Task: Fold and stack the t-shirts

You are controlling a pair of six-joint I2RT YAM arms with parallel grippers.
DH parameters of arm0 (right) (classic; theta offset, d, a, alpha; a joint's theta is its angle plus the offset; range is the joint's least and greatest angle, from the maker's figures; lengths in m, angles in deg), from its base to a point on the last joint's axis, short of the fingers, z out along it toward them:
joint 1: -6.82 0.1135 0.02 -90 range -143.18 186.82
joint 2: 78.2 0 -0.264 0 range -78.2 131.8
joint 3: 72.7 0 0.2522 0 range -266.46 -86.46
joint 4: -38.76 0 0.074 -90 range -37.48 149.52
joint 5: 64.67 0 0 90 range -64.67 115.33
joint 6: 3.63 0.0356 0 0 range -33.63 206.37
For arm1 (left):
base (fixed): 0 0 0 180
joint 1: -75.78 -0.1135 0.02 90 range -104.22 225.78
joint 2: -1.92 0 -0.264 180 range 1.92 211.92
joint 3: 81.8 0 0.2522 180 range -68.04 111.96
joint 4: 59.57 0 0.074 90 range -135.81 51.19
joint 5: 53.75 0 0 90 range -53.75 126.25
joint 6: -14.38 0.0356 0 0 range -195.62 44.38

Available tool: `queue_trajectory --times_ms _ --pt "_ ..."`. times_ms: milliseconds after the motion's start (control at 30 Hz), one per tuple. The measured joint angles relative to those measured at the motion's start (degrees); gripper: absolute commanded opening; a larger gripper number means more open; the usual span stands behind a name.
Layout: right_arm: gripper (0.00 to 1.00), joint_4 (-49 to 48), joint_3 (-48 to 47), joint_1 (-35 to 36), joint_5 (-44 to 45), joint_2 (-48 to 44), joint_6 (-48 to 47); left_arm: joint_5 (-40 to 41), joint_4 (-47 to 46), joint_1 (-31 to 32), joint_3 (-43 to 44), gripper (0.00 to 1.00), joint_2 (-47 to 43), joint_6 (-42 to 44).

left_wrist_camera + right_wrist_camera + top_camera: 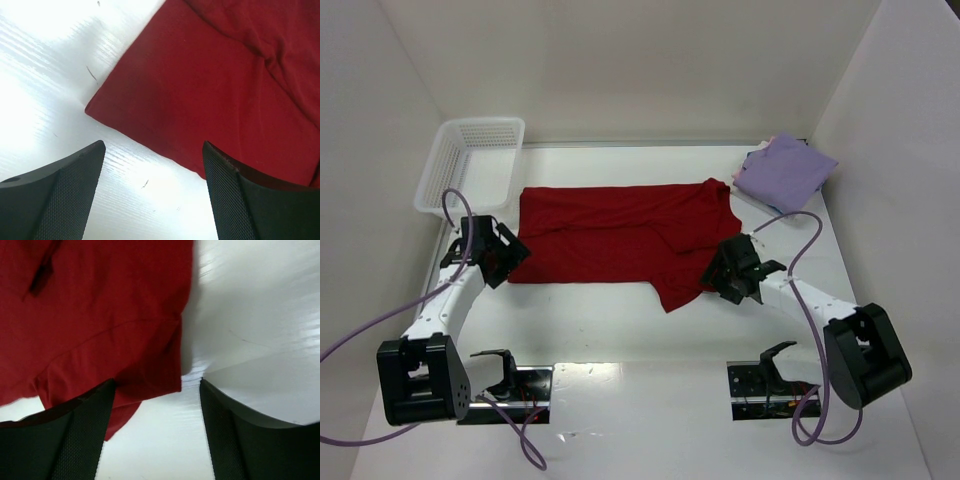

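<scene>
A dark red t-shirt (pixel 620 235) lies spread flat across the middle of the table, one sleeve folded in at its right end. My left gripper (pixel 498 256) hovers at the shirt's near left corner (pixel 215 85). It is open (pixel 152 146), with bare table between the fingers and the cloth edge just ahead. My right gripper (pixel 732 272) is at the shirt's near right flap. Its jaws stand apart (pixel 157 382), and the corner of the red cloth (pixel 100 315) reaches in between them by the left finger (pixel 75 440). A lavender t-shirt (pixel 785 170) lies folded at the back right.
A white mesh basket (pixel 470 165) stands at the back left, just behind my left gripper. Pink and blue cloth edges (pixel 752 160) peek from under the lavender shirt. White walls close in the table on three sides. Both arm bases sit at the near edge.
</scene>
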Motion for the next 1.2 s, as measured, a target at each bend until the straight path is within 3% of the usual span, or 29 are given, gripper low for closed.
queue_trajectory --times_ms 100,200,233,267,400,767,1200 --pt "0.57 -0.63 -0.17 1.07 -0.02 1.05 -0.35 0.09 0.09 -0.66 0.0 0.86 0.0 -0.07" --pt "0.38 -0.74 -0.22 1.36 0.02 1.57 -0.79 0.15 0.13 -1.42 0.0 0.86 -0.02 -0.42" --pt "0.23 -0.76 -0.24 1.36 0.02 1.66 -0.92 0.2 0.17 -1.57 0.0 0.86 -0.04 -0.7" --pt "0.17 -0.81 -0.28 1.36 0.02 1.81 -1.27 0.22 0.22 -1.73 0.0 0.86 -0.11 -0.94" --pt "0.01 -0.83 -1.25 1.36 0.22 2.64 -1.36 0.68 0.37 -2.19 0.0 0.86 -0.15 -1.27" --pt "0.01 0.5 -8.09 1.38 2.58 0.81 -2.58 0.57 0.11 -3.52 -2.08 0.86 -0.17 -1.27" --pt "0.05 0.42 -9.29 0.81 2.99 5.42 -4.17 0.61 -1.51 -3.58 -2.51 0.83 3.19 -1.27"
